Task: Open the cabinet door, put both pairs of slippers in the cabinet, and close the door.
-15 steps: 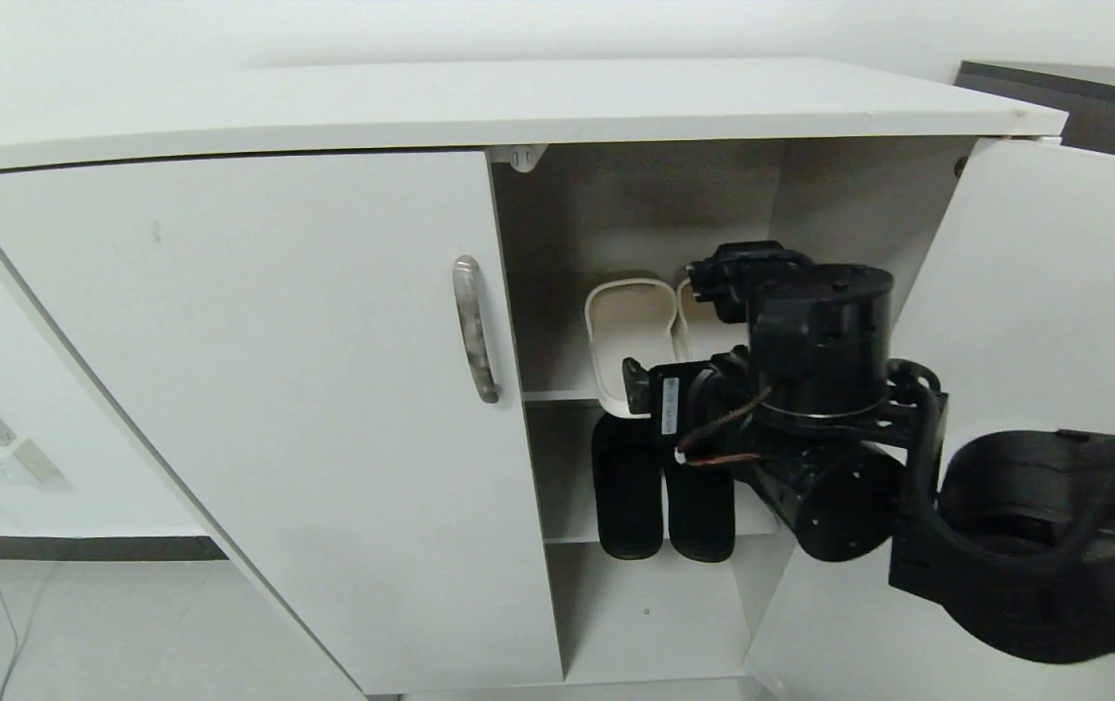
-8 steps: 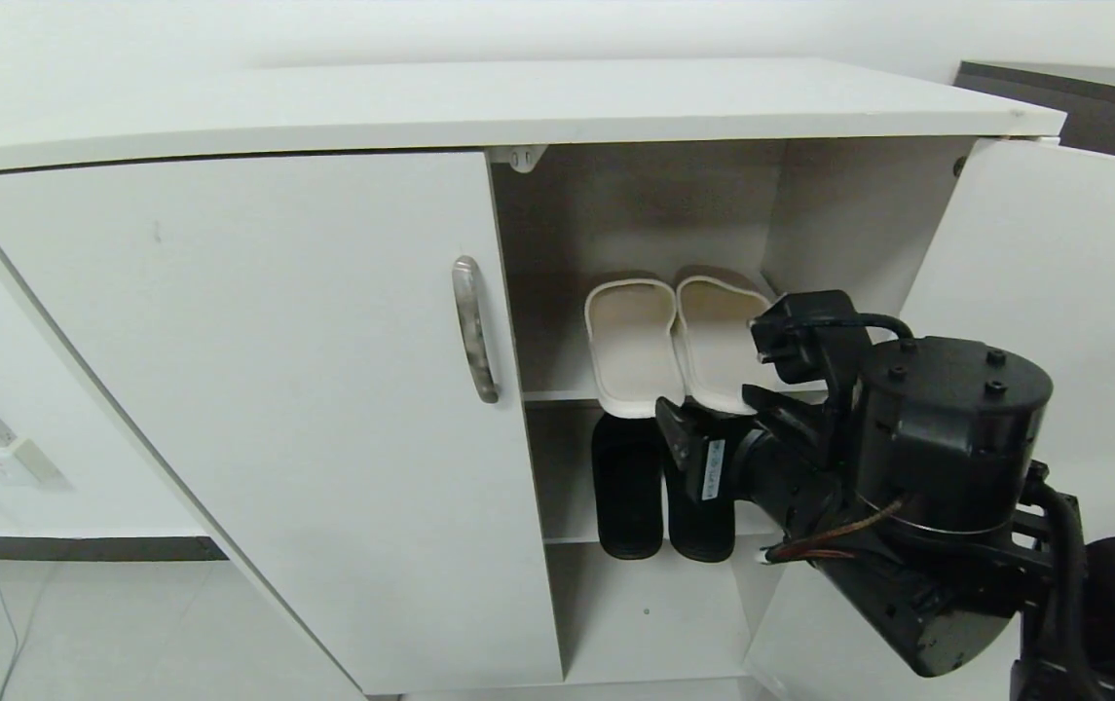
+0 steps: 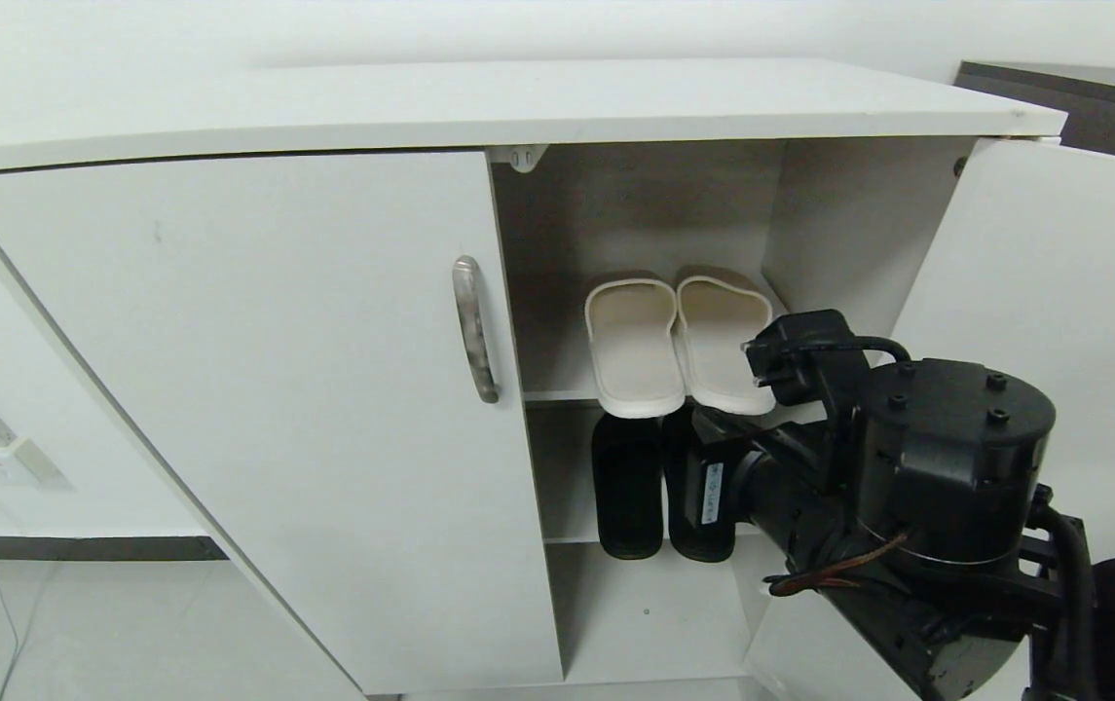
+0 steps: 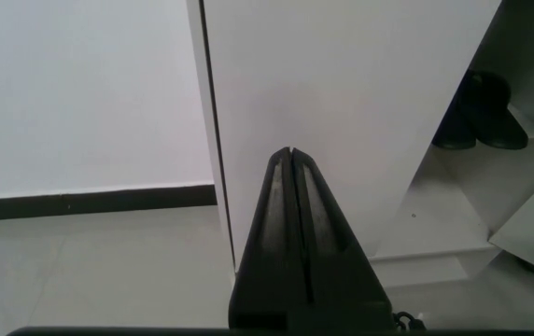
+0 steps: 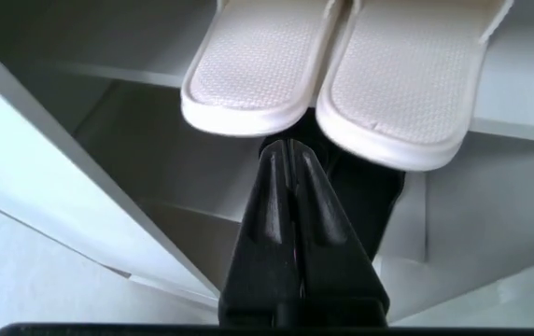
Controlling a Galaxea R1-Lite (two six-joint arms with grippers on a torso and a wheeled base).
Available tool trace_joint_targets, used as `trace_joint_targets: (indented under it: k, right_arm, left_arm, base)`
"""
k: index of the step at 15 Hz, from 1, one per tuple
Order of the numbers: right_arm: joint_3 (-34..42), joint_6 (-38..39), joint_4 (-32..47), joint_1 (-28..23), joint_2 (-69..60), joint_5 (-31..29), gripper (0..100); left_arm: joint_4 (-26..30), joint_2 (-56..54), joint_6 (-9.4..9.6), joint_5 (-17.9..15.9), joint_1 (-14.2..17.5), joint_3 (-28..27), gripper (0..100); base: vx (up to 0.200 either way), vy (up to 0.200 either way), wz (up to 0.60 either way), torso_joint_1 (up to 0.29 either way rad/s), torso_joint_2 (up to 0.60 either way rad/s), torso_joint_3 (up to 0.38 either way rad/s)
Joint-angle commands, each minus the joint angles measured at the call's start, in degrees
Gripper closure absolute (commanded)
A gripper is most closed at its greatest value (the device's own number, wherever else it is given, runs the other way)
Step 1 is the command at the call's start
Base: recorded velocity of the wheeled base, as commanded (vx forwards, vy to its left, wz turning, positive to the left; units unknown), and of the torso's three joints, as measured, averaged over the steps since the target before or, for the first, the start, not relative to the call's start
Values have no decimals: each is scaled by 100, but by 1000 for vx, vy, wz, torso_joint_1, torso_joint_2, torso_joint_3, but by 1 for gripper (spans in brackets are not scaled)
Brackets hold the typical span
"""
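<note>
Backing out, the right pincer (image 5: 288,149), fingers together and empty, had left the white slippers (image 3: 674,341) on the upper shelf (image 3: 553,396) above the black pair (image 3: 627,487); apparently only the open door (image 3: 1044,321) remained.

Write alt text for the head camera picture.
A white two-door cabinet stands with its right door open, showing a pair of cream foam-like slippers on the upper shelf and a pair of black slippers on the shelf below. The black right robot arm is in front of the open compartment; the left door is shut.
</note>
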Motion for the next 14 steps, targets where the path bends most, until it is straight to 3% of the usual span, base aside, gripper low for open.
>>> trace_joint_targets:
  k: [1,14]
  right_arm:
    - [9,1,-2,27,9,0,100]
    - [79,19,-2,36,62,8,100]
  left_arm:
    - [-1,5,0,-1,1,0,100]
    - [-1,5,9,-1,1,0,100]
  base:
    - [0,0,0,0,0,0]
    - [-200,0,0,2,2,1]
